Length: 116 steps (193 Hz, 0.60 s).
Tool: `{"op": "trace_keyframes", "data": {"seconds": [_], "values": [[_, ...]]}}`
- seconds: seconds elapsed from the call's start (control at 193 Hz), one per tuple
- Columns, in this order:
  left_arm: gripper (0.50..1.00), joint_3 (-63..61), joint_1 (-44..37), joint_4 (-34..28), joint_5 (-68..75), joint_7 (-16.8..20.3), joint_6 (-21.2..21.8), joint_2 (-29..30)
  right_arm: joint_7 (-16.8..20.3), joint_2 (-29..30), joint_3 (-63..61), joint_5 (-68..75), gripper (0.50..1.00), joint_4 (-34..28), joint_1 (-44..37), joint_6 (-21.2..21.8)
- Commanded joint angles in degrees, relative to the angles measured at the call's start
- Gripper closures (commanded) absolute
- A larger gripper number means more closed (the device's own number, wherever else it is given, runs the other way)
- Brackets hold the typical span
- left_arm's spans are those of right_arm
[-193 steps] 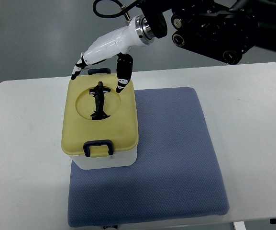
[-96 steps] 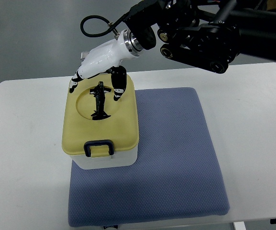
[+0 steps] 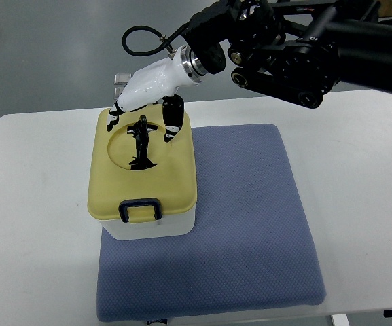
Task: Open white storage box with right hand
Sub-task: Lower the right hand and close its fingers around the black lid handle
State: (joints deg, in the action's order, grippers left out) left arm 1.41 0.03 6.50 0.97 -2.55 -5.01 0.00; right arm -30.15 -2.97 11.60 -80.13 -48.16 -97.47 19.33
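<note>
The storage box [image 3: 148,227] has a white body and a pale yellow lid [image 3: 111,183], closed, with a black folding handle [image 3: 141,142] lying in the lid's round recess and a dark latch [image 3: 139,208] at the near edge. It stands on the left part of a blue mat [image 3: 243,224]. My right hand [image 3: 141,115], white with black fingertips, hangs over the lid's far edge; the thumb [image 3: 172,119] points down onto the lid right of the handle, the other fingers reach over the lid's far left part. It holds nothing.
The white table [image 3: 32,224] carries the mat and box. The bulky black right arm [image 3: 297,51] crosses the upper right, with a black cable loop [image 3: 138,41] above the hand. Grey floor lies beyond the table's far edge.
The right hand moved down over the lid's far edge; its thumb now stands closer to the handle. The lid has stayed closed.
</note>
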Motion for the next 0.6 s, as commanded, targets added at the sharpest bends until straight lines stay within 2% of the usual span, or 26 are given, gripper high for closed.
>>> {"op": "trace_keyframes", "data": {"seconds": [0.0,0.296,0.441,0.597], "values": [[0.500,0.00,-0.03,0.00,0.00,0.00,0.00,0.00,0.00,0.42,0.00,-0.02,0.668,-0.01,0.35,0.00],[0.500,0.00,0.06,0.00,0.00,0.00,0.00,0.00,-0.09,1.03,0.00,-0.02,0.746,0.26,0.97,-0.70],[0.500,0.00,-0.03,0.00,0.00,0.00,-0.09,0.00,-0.09,1.03,-0.08,-0.02,0.840,0.34,0.97,-0.88],[0.500,0.00,-0.03,0.00,0.00,0.00,0.00,0.00,-0.09,1.03,-0.08,0.06,0.901,0.26,0.88,-0.97]]}}
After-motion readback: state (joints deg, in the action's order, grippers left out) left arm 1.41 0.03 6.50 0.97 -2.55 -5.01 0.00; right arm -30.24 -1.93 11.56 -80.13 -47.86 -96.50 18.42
